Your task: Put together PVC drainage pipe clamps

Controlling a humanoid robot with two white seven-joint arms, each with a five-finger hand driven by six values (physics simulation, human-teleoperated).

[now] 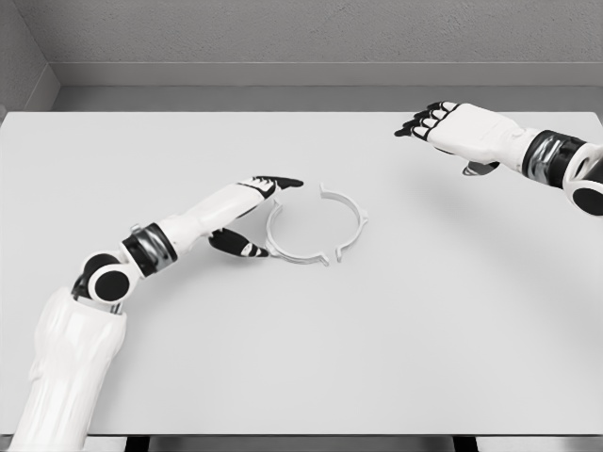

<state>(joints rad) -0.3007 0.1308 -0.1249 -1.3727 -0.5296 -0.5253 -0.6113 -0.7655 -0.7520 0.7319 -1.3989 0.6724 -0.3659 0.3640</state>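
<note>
Now flat on the white table (396, 358): thin white plastic clamp ring (316, 226), just right of the left hand (252, 218), fingers spread around its rim, bracing rather than gripping. Right hand (452, 127) hovers relaxed, well apart.

clamp ring (316, 225) lay mid-table (396, 358) | left robot hand (252, 215) just left of it | right robot hand (450, 125) far right, well apart
</note>
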